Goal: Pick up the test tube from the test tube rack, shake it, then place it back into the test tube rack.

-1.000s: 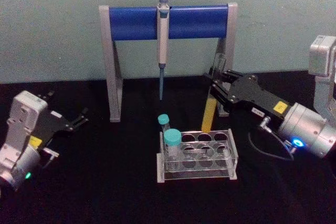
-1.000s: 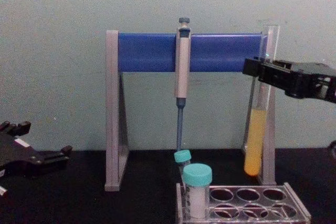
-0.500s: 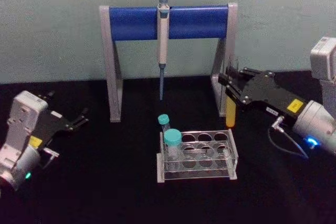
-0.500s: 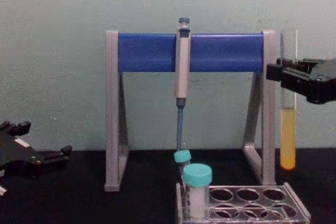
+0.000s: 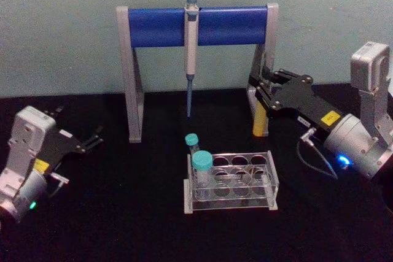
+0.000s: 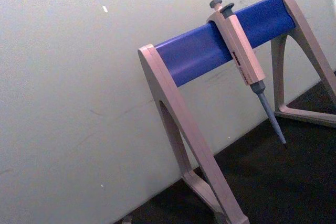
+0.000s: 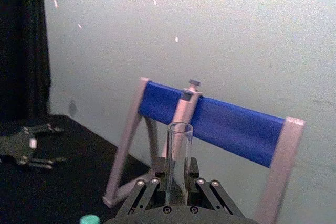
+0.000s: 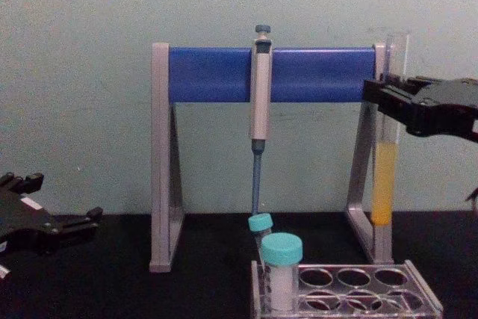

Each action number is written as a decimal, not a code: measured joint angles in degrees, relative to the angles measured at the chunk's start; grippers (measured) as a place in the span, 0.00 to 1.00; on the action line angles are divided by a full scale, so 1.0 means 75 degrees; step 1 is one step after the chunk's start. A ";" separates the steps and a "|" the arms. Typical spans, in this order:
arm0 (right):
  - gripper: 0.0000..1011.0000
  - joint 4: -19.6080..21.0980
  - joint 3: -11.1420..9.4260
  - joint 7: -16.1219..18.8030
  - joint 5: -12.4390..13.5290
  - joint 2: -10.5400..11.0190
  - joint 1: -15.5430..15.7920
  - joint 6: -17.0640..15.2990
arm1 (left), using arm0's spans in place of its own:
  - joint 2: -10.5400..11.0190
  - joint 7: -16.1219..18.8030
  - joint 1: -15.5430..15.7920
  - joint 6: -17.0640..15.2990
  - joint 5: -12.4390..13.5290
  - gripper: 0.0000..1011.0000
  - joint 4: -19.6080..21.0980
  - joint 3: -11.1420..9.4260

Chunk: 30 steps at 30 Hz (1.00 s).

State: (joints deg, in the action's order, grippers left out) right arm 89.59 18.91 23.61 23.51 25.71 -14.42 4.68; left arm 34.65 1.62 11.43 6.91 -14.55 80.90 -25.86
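Right claw (image 5: 264,93) is clamped on the test tube's (image 8: 384,184) upper part. The thin glass is likely slick and brittle, with liquid weighing below the claw. Left claw (image 5: 83,142) idles, spread open.

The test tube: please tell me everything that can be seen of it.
The test tube is a long, thin, clear glass tube with an open top and yellow liquid in its lower part. It hangs nearly upright beyond the test tube rack, gripped on its upper part by the right pincer alone.
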 joint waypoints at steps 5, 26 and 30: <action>0.23 -0.0064 -0.0017 0.0377 0.0347 -0.0158 -0.0018 0.0021 | 0.0000 0.0000 0.0001 0.0000 0.0000 0.99 0.0000 0.0000; 0.23 0.0438 0.0289 0.1715 0.1186 0.0985 0.0116 -0.0219 | 0.0000 0.0000 0.0000 0.0000 0.0000 0.99 0.0000 0.0000; 0.23 0.0475 0.0184 0.1397 0.1068 0.1123 0.0175 -0.0190 | 0.0000 0.0000 0.0000 0.0000 0.0000 0.99 0.0000 0.0000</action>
State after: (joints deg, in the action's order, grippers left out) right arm 93.15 20.29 34.09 31.52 34.13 -13.10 3.26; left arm 34.65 1.62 11.43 6.91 -14.55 80.90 -25.86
